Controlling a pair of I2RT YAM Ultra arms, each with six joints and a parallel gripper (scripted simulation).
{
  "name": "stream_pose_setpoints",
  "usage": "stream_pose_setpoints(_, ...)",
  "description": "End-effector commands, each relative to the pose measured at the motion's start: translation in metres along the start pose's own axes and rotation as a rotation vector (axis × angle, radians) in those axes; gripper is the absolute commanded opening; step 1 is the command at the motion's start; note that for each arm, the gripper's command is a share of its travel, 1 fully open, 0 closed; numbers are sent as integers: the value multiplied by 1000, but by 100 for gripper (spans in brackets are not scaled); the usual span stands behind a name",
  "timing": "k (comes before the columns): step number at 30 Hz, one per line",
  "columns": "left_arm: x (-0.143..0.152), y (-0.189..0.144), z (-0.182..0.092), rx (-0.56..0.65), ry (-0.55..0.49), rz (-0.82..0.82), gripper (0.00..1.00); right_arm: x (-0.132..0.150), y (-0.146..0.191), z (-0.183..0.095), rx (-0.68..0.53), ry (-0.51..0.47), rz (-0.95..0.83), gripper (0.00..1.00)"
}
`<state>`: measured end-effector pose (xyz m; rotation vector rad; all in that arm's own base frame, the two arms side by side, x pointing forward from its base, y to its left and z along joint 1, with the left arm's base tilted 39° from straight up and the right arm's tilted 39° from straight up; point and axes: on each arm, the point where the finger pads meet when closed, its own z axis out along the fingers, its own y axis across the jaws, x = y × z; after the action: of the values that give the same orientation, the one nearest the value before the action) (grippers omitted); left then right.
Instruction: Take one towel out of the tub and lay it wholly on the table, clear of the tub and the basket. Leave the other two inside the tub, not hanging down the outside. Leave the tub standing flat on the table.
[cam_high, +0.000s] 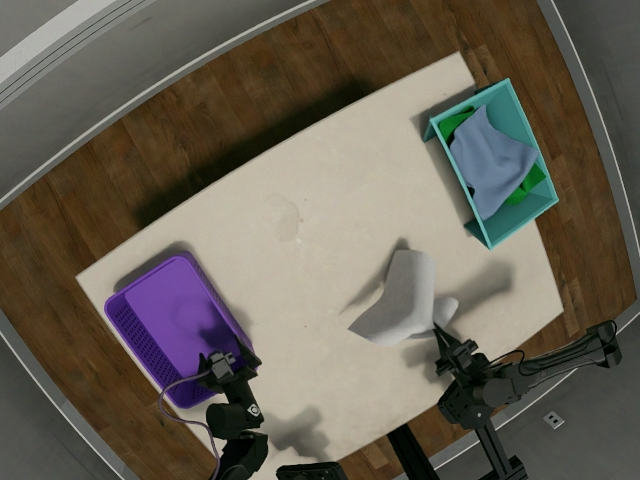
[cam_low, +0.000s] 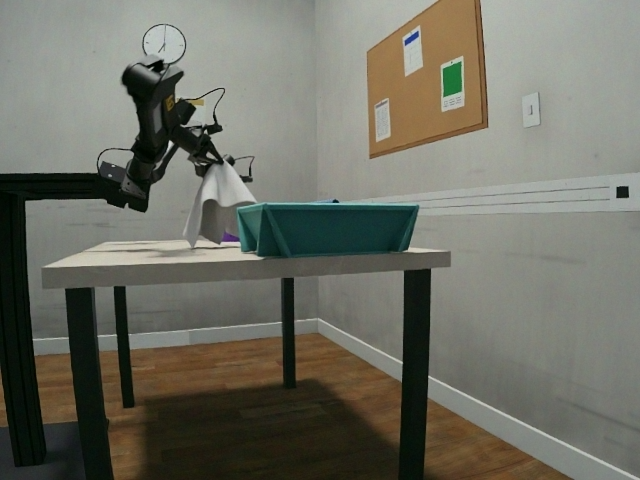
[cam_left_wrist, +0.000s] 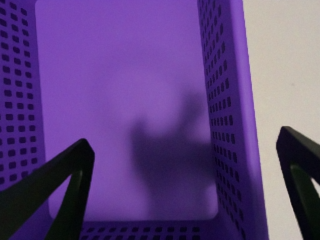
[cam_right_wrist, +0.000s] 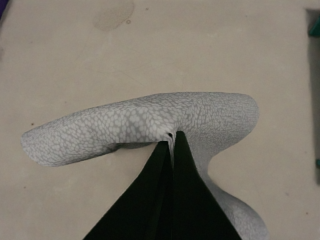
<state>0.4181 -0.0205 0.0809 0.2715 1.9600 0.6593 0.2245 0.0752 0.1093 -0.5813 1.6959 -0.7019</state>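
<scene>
The right arm's black two-fingered end effector, nearly closed, pinches the light-grey cloth towel, draped downward above the pale rectangular desk, at four o'clock of its middle from above.

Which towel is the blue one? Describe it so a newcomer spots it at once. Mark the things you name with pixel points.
Find the pale table (cam_high: 336, 180) (cam_low: 155, 273), then the teal open tub (cam_high: 516, 222) (cam_low: 336, 229) on it. Inside, the blue towel (cam_high: 491, 160) lies spread on top. Its dusty blue sets it apart from the bright green cloth (cam_high: 535, 177) peeking out beneath and the light grey towel (cam_high: 408, 294) (cam_low: 222, 198) (cam_right_wrist: 135, 120) hanging outside.
</scene>
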Motion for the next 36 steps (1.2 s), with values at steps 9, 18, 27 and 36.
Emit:
stream_pose_setpoints(9, -6, 0, -1, 1, -16, -8, 100, 13, 29, 22, -316, 112, -136, 1)
stream_pose_setpoints(18, -6, 0, -1, 1, -16, -8, 100, 29, 38, 36, -321, 119, -144, 1)
stream_pose_setpoints(27, -6, 0, -1, 1, -16, -8, 100, 35, 43, 48, -324, 121, -147, 1)
stream_pose_setpoints(36, -6, 0, -1, 1, -16, -8, 100, 38, 47, 65, -322, 117, -143, 1)
